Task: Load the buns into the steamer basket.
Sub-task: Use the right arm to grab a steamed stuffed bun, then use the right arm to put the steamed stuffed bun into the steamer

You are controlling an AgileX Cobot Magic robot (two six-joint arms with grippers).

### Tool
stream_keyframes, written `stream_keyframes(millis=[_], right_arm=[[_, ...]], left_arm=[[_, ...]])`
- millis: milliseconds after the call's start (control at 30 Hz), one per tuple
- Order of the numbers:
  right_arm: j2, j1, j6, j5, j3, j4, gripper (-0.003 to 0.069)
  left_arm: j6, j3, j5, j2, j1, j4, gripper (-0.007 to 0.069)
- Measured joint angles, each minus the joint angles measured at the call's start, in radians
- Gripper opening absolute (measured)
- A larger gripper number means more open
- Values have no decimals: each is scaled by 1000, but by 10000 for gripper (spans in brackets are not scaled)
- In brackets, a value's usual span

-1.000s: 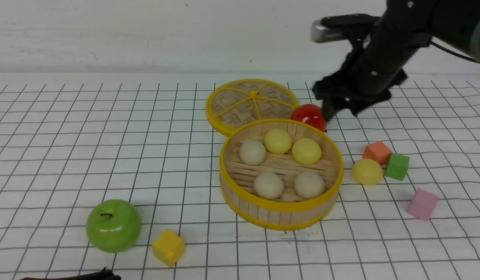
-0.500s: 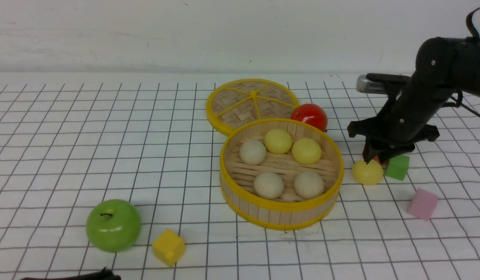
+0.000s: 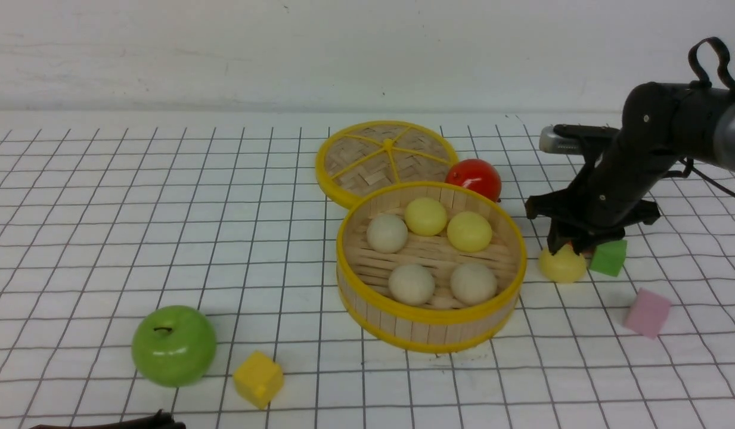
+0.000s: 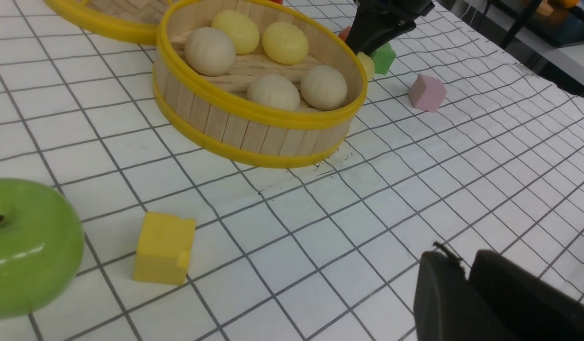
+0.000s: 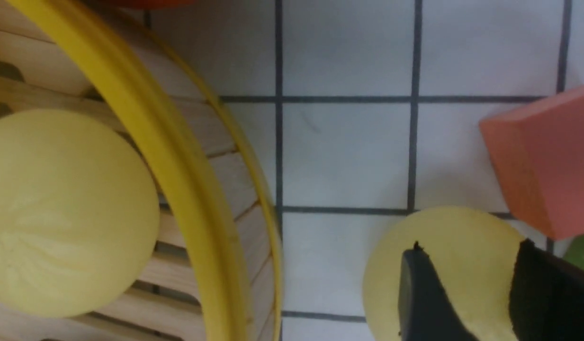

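- While the right gripper (image 3: 567,248) is sitting part-closed atop the yellow bun (image 3: 563,267), which is lying just beside the steamer basket (image 3: 433,316), I cannot tell if it is gripping.
- So high a pinch is risking squirting it toward the green cube (image 3: 608,257).

Place: looked like a robot lab bench | Shown by: grid-ruled white tabletop (image 3: 105,238), bare white wall (image 3: 224,53), yellow cube (image 3: 258,379), green apple (image 3: 174,345), black robot arm (image 3: 635,167).
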Motion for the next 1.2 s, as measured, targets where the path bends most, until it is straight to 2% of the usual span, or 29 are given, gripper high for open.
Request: stream_keyframes(millis=[200, 400, 667, 800, 1000, 1200], right_arm=[[2, 0, -1, 3, 0, 0, 190], [1, 0, -21, 61, 0, 0, 8], [-138, 27, -38, 106, 0, -2, -3], [-262, 124, -60, 82, 0, 30, 1], [-214, 278, -68, 6, -1, 56, 3], [-141, 309, -72, -44, 0, 56, 3]], left_arm=[[0, 0, 0, 0, 0, 0, 90], [0, 0, 0, 0, 0, 0, 92], [0, 0, 0, 0, 0, 0, 92], [0, 0, 0, 0, 0, 0, 92], [0, 0, 0, 0, 0, 0, 94], [0, 0, 0, 0, 0, 0, 102]])
